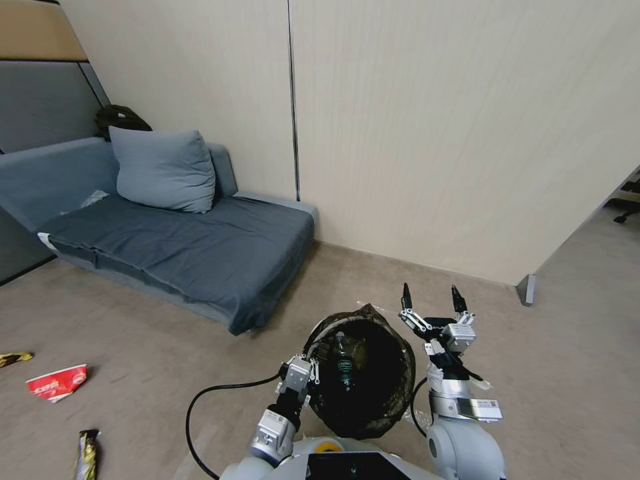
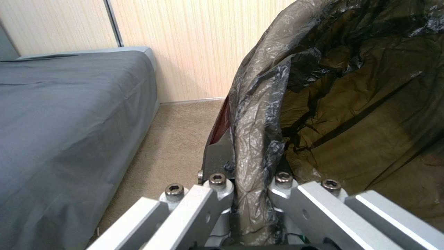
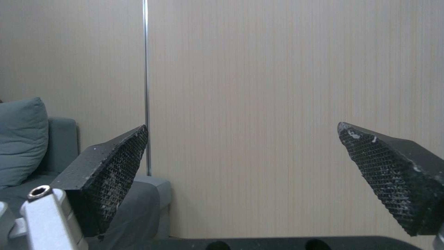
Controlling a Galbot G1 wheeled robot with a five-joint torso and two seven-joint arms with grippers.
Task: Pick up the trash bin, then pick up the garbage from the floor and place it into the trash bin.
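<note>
Black-lined trash bin (image 1: 373,393) pinched in left gripper (image 2: 249,187) jaws, base hidden, right gripper (image 1: 431,299) jaws wide

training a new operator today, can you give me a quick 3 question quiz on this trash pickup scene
1. True or false: the left gripper is shut on the rim of the trash bin.
2. Which best describes the right gripper? A) clamped on a wrapper B) open and holding nothing, raised beside the bin C) reaching inside the bin
3. Fill in: the red-and-white wrapper lies on the floor on the robot's ____ side, in front of the sofa.

Key: 1 true; 2 B; 3 left
</note>
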